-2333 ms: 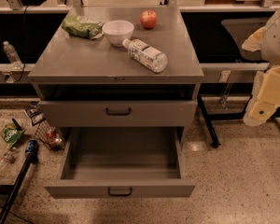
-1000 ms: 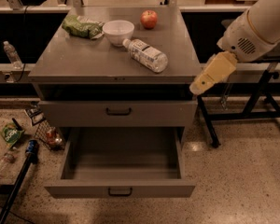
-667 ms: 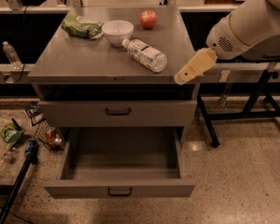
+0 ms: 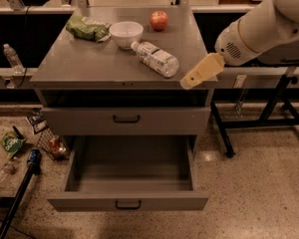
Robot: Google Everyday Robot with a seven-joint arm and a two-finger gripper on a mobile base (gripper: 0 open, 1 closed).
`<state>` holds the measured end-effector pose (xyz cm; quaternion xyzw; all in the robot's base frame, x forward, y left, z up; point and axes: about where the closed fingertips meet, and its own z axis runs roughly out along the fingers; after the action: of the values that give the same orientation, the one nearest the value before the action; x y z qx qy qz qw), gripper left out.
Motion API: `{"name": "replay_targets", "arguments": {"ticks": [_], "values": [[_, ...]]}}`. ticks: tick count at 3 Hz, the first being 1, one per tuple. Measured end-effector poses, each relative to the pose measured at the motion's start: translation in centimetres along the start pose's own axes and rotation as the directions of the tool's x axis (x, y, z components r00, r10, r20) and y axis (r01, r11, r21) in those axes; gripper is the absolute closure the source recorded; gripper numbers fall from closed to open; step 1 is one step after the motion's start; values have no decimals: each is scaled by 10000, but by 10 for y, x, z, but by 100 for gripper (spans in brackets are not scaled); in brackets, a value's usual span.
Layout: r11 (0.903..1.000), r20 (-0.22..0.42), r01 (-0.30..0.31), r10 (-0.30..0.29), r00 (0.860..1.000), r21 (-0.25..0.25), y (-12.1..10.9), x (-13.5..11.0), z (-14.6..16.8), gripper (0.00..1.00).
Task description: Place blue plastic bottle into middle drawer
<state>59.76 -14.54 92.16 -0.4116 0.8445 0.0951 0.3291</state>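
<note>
The blue plastic bottle (image 4: pixel 156 59) lies on its side on the grey cabinet top (image 4: pixel 89 63), white cap pointing toward the bowl. The middle drawer (image 4: pixel 89 202) is pulled out and its inside shows nothing in it. My gripper (image 4: pixel 199 72) hangs over the front right corner of the cabinet top, a short way right of the bottle and not touching it. It holds nothing that I can see.
A white bowl (image 4: pixel 126 34), a red apple (image 4: pixel 159 20) and a green bag (image 4: pixel 87 28) sit at the back of the top. The upper handled drawer (image 4: pixel 124 119) is shut. A small clear bottle (image 4: pixel 12 58) stands at left. Litter (image 4: pixel 10 143) lies on the floor; a black frame (image 4: pixel 269 108) stands at right.
My arm has swung in from the far right toward the left, bringing the gripper down to the front right corner of the cabinet top. The bottle and drawer have not moved.
</note>
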Motion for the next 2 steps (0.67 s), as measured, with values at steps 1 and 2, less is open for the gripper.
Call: {"name": "replay_targets", "arguments": {"ticks": [1, 2], "values": [[9996, 334, 137, -145, 9993, 228, -14, -21, 30, 0], [9996, 719, 114, -134, 9973, 275, -25, -38, 62, 0]]}}
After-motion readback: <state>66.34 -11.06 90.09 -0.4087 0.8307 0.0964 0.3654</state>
